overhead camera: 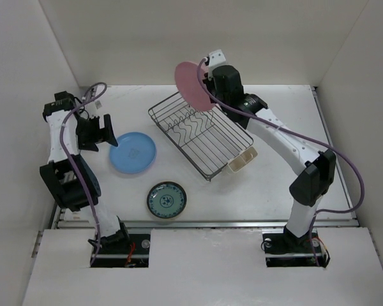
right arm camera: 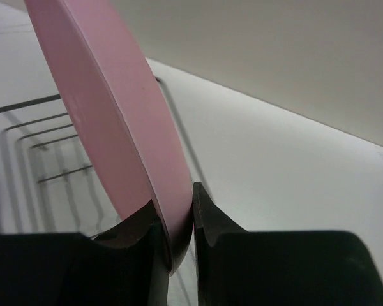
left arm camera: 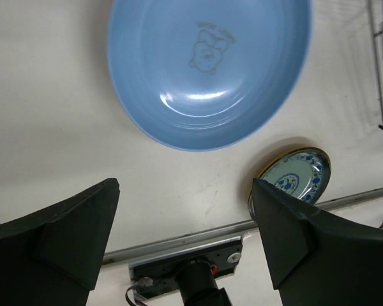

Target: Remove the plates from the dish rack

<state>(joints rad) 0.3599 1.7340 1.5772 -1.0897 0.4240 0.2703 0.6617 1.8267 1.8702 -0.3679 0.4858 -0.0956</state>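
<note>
above the far corner of the dish rack (overhead camera: 201, 137), seen from the top camera, the right gripper (overhead camera: 209, 80) holds the pink plate (overhead camera: 193, 86) on edge, lifted clear of the wires and tilted. no plate stands in the rack's wavy dividers, and a cream cutlery cup (overhead camera: 242, 159) sits at its near right end. the right wrist camera shows what the overhead view cannot: the two dark fingers (right arm camera: 137, 242) are closed on the plate's rim, one on each face, with rack wires blurred behind and below.

to the left of the rack, the light blue plate (overhead camera: 133, 152) lies flat on the table (overhead camera: 274, 185), and the small teal-patterned plate (overhead camera: 166, 200) lies nearer the arm bases, apart from it. the left gripper (overhead camera: 105, 131) hangs beside the blue plate's left edge, its jaws spread wide and holding nothing.

the left wrist view best shows a faint line-drawn cartoon figure (left arm camera: 210, 48) printed inside the blue plate, with a short arc of tiny lettering over it, too small to read. it also shows the small plate's yellow-edged rim and blue pattern. no other writing can be read.
</note>
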